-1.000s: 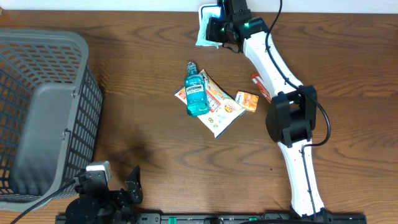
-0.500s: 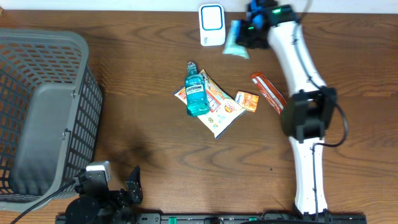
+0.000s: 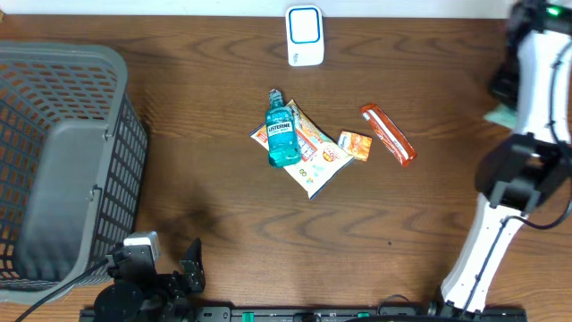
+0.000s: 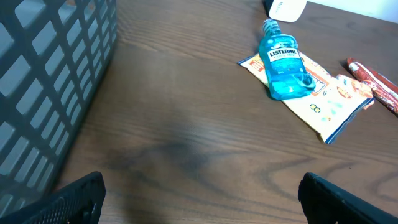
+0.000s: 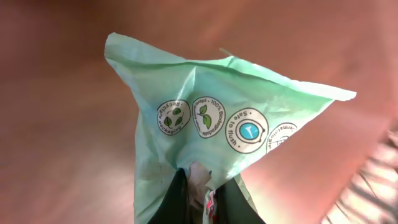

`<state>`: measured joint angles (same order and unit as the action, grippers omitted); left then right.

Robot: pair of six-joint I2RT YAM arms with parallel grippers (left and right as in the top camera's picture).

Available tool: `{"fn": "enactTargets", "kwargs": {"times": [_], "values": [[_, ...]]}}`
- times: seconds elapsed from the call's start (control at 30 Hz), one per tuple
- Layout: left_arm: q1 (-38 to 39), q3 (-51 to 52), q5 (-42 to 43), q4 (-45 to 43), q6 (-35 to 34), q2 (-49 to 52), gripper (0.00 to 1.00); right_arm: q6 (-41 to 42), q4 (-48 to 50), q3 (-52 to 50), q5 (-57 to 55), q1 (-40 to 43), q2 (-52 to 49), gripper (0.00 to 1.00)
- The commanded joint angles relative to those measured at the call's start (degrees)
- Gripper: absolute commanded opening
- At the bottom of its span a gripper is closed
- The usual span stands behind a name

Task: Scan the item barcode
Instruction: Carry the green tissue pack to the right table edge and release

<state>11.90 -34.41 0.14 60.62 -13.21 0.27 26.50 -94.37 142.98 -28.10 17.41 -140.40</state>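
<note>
- Right wrist: the right gripper [image 5: 198,190] is pinched fully closed on one edge of the green packet [image 5: 217,124]. The packet fans out beyond the fingertips. The face in view carries round printed seals, and no barcode shows.
- Overhead: the green packet [image 3: 502,116] hangs just beside the hand at the table's right edge. The scanner [image 3: 305,36] stands well apart, off to the hand's left. My judgement for a good scan: carry the green packet across, turn its barcode side to the scanner's window and hold it flat, since limp film may fold over the code.
- Left wrist: the left gripper [image 4: 202,196] is spread wide and holds nothing. The mouthwash bottle [image 4: 285,65] lies well ahead of it, slightly right.
</note>
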Motion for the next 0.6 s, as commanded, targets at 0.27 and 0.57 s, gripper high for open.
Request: {"fn": "enactTargets", "kwargs": {"times": [0.27,0.57], "values": [[0.24,-0.2,0.72,0.02,0.92,0.0,0.99,2.21,6.36,-14.49,-7.76,17.75,1.81,0.01],[0.24,-0.2,0.72,0.04,0.92,0.0,0.99,2.19,7.39,-14.6,4.72,28.74,1.86,0.25]]}}
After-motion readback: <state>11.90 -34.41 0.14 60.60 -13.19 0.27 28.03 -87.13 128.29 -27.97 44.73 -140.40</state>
